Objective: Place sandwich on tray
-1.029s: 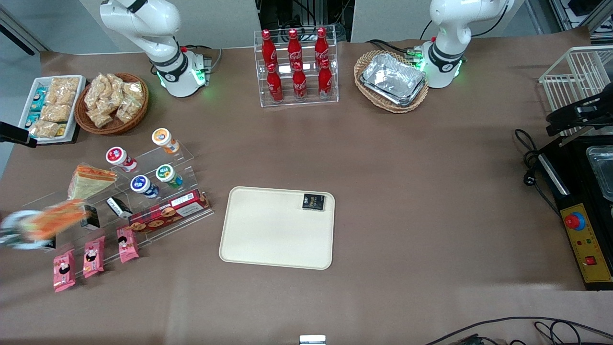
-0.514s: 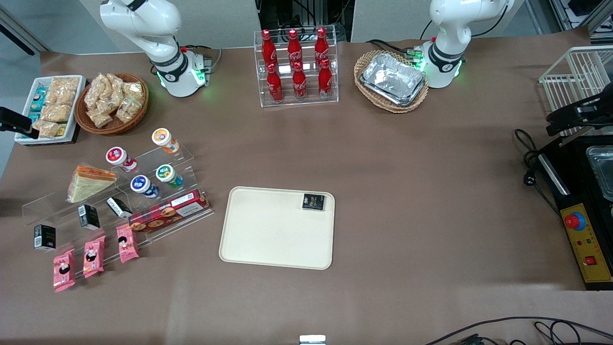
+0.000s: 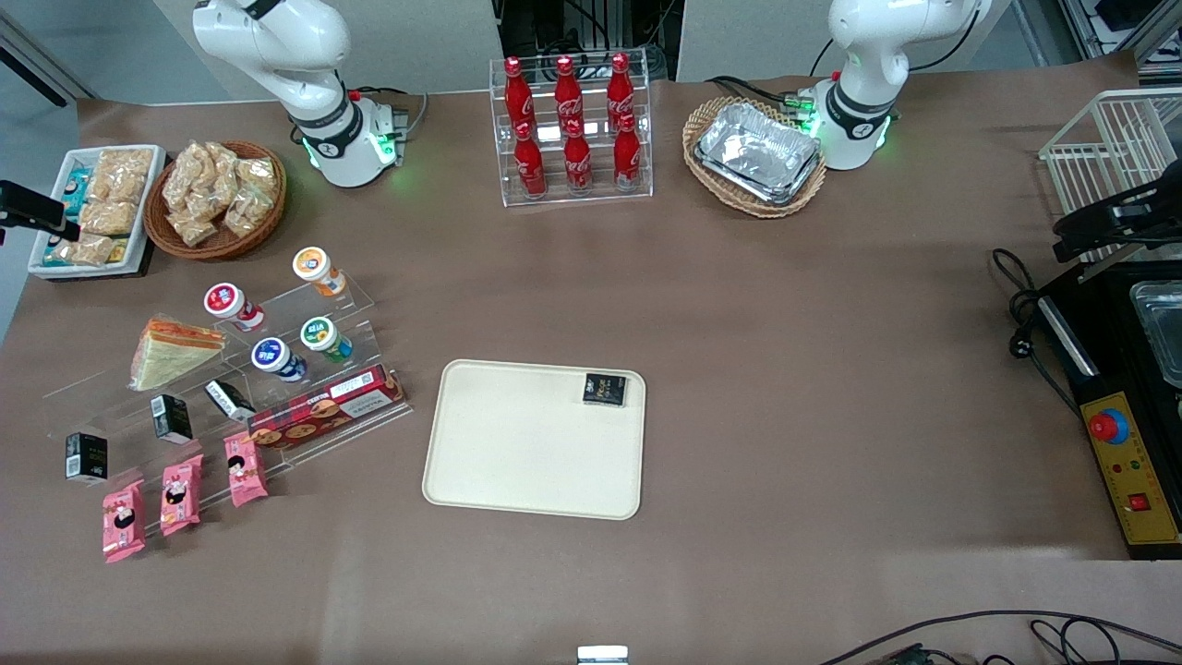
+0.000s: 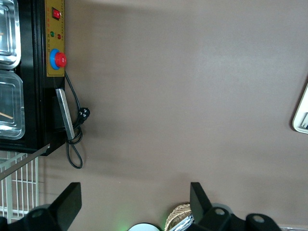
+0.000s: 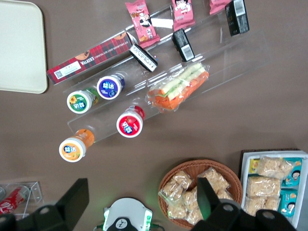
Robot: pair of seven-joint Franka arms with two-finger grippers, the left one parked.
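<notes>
- We find the gripper [image 5: 139, 211] wide open, holding nothing — high above the sandwich [image 5: 179, 88], mostly cut off.
- The tray [image 3: 517, 453] lies well apart — bare table [image 3: 739, 305] around it.

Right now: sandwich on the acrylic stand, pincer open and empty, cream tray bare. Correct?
Not quite. The tray isn't bare: the front view shows a small black packet lying in one corner. The rest holds: the sandwich sits on the acrylic stand, and the pincer is open and empty, hovering over the working arm's end of the table.
</notes>
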